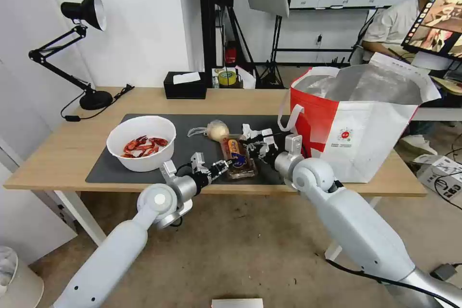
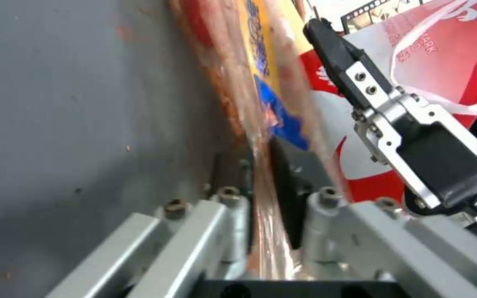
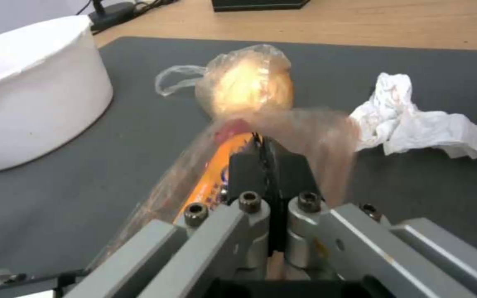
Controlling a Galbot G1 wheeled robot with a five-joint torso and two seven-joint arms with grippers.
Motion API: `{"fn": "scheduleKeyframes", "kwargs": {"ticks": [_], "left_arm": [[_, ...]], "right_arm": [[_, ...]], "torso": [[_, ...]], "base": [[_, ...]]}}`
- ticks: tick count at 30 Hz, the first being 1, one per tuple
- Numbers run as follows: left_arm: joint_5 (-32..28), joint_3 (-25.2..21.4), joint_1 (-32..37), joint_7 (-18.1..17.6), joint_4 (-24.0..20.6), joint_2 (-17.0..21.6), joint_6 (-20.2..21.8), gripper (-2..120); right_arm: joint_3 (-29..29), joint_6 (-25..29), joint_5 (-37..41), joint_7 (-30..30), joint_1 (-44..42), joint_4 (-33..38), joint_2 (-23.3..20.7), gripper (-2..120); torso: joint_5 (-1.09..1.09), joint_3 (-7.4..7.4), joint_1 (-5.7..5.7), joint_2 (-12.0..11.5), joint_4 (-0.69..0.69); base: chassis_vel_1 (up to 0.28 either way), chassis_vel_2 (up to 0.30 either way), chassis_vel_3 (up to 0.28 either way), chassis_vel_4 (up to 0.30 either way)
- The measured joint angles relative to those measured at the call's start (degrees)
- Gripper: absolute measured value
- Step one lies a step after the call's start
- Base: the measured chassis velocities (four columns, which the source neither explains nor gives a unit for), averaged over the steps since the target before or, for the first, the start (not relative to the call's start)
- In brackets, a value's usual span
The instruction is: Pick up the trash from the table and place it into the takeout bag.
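Observation:
The clear hinged food tray (image 1: 239, 156) with an orange and blue label lies on the dark mat (image 1: 110, 168) near the table's (image 1: 57, 154) front edge. My left gripper (image 1: 222, 166) is shut on its near left rim (image 2: 261, 182). My right gripper (image 1: 257, 149) is shut on its right rim (image 3: 264, 165). The wrapped bun (image 1: 217, 130) (image 3: 249, 85) sits just behind the tray, the crumpled tissue (image 1: 255, 135) (image 3: 415, 124) to its right. The white bowl of crayfish shells (image 1: 141, 142) stands at the mat's left. The takeout bag (image 1: 361, 115) stands open at the right.
A black tissue box (image 1: 185, 85) and a roll of tape (image 1: 227, 77) sit at the table's back edge. A black desk lamp (image 1: 82, 53) stands at the back left. The bag's loop handle (image 1: 291, 115) hangs close to my right wrist.

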Motion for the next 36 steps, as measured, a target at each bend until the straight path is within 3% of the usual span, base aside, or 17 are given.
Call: {"fn": "scheduleKeyframes", "kwargs": {"ticks": [2,14,23,30,32,33,36], "left_arm": [[0.12,0.01,0.05,0.00,-0.03,-0.01,-0.03,0],[0.20,-0.83,0.57,0.03,-0.86,0.46,-0.17,0],[-0.08,-2.79,1.74,0.08,-3.34,2.25,-0.36,0],[-1.17,-4.84,2.38,0.00,-5.44,3.84,-0.61,0],[-1.38,-5.50,2.20,-0.06,-6.41,4.31,-0.80,0],[-1.38,-5.50,2.20,-0.06,-6.41,4.31,-0.80,0],[-1.73,-5.66,1.69,-0.17,-7.60,4.92,-1.10,0]], "right_arm": [[0.07,0.09,0.01,-0.03,-0.09,-0.01,0.00,0],[1.91,2.29,2.50,-0.48,-0.87,3.34,-1.41,0],[6.38,11.52,0.68,-4.46,-8.72,11.68,-5.95,0],[12.75,15.37,-3.12,-3.61,-19.75,20.08,-8.89,23],[15.54,17.73,-6.54,-3.45,-25.31,23.48,-9.84,35],[15.54,17.73,-6.54,-3.45,-25.31,23.48,-9.84,35],[18.63,19.73,-9.72,-2.82,-31.90,26.44,-9.66,49]], "torso": [[0.00,0.00,0.00,0.00,0.00],[0.00,0.00,0.00,0.00,0.01],[0.00,-0.01,0.00,0.00,0.00],[0.00,-0.01,-0.01,0.00,0.00],[-0.01,-0.01,0.00,0.01,0.01],[-0.01,-0.01,0.00,0.01,0.01],[0.01,-0.01,0.00,0.01,0.00]], "base": [[0.000,0.000,0.000,0.000],[0.000,0.000,0.000,0.000],[0.000,0.000,0.000,0.000],[0.000,0.000,0.000,0.000],[0.000,0.000,0.000,0.000],[0.000,0.000,0.000,0.000],[0.000,0.000,0.000,0.000]]}}
